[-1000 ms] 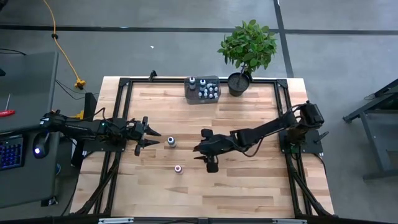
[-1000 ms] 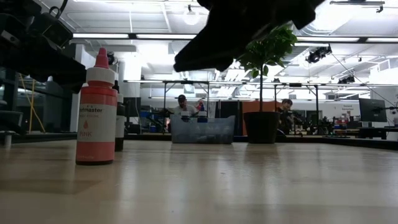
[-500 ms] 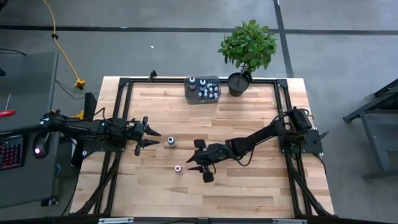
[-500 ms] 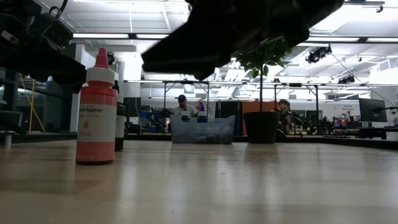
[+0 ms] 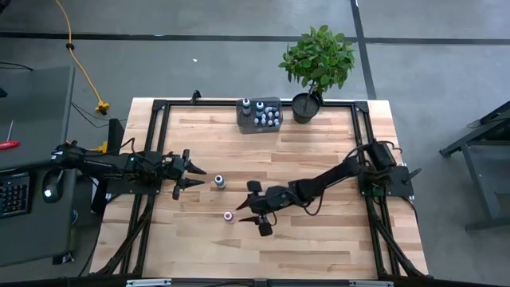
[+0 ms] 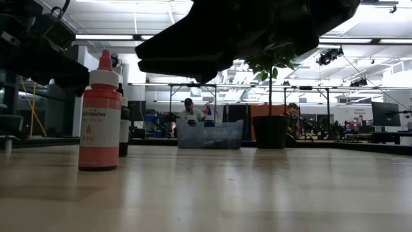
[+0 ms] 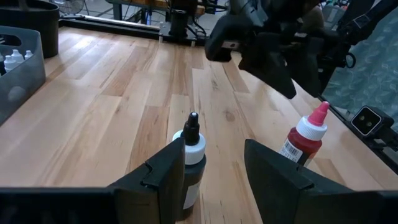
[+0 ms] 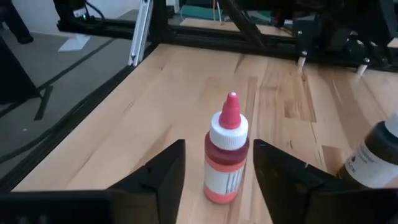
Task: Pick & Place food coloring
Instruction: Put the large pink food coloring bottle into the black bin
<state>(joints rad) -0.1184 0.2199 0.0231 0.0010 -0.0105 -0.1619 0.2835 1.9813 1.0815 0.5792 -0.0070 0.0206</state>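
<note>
I have the right end effector [image 5: 245, 215] low over the counter [image 5: 319, 239], fingers spread and empty, pointed at the red bottle [image 5: 229, 216], which stands upright just ahead of the fingertips [image 8: 163, 168], untouched. The left end effector [image 5: 197, 177] waits near the counter's left side, also open and empty, facing the dark bottle [image 5: 218, 182] standing just in front of it. More small bottles sit in the grey tray [image 5: 259, 116] at the far edge, beside the potted plant [image 5: 316, 60].
</note>
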